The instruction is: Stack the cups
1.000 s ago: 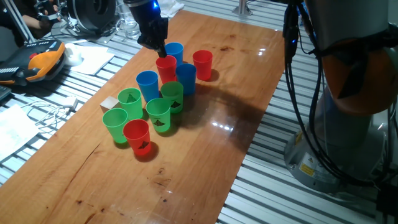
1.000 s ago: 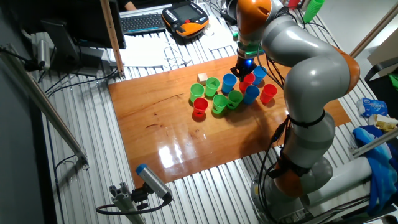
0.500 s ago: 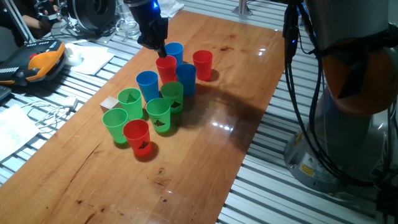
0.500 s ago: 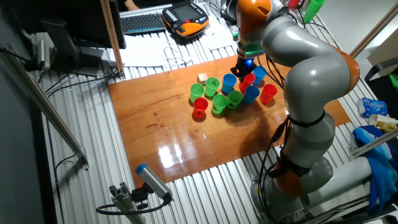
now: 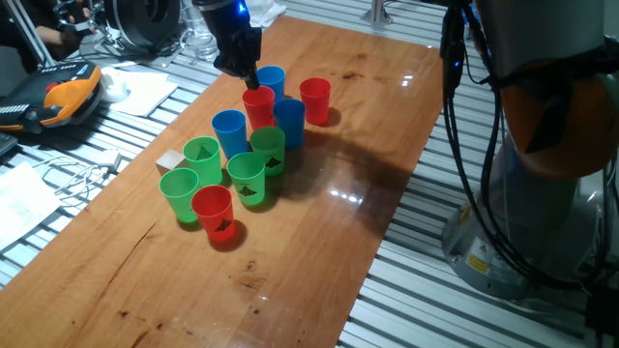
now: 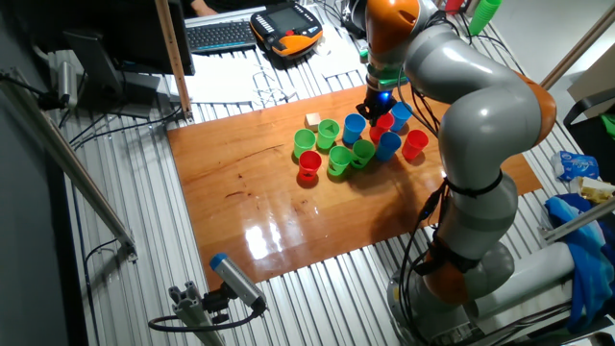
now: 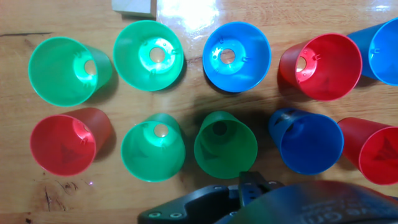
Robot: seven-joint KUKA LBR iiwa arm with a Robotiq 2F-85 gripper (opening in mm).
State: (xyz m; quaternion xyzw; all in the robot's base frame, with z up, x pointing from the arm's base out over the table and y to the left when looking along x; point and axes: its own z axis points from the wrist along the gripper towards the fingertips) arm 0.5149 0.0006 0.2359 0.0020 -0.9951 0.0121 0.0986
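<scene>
In one fixed view the ten small tapered plastic cups [image 5: 268,150] stand upright and unstacked in a tight cluster on the wooden table [image 5: 319,251], so I judge the step in hand to be the first pick. The black two-finger gripper [image 5: 248,79] hangs at the far end of that cluster, with its tips well above the rim of a plain red plastic cup [image 5: 258,104]. The jaws are closed, though the fingers are dark against the hand. To do this well, one finger should probably go inside the red cup and one outside, pinching its wall, followed by a straight lift. Space is tight: a blue plastic cup [image 5: 230,130] stands near on the left, a second blue cup [image 5: 271,82] just behind, and a taller-looking blue cup [image 5: 289,121] close beside on the right. A sideways drag could tip any of these light cups. Further off, from the left, an orange teach pendant [image 5: 60,95] lies beyond the table edge and a small pale wooden cube [image 5: 170,160] sits just beside the green cups. Neither blocks the lift. A lone red cup [image 5: 314,100] stands at the right of the cluster, and the robot's grey base [image 5: 542,203] is well apart
</scene>
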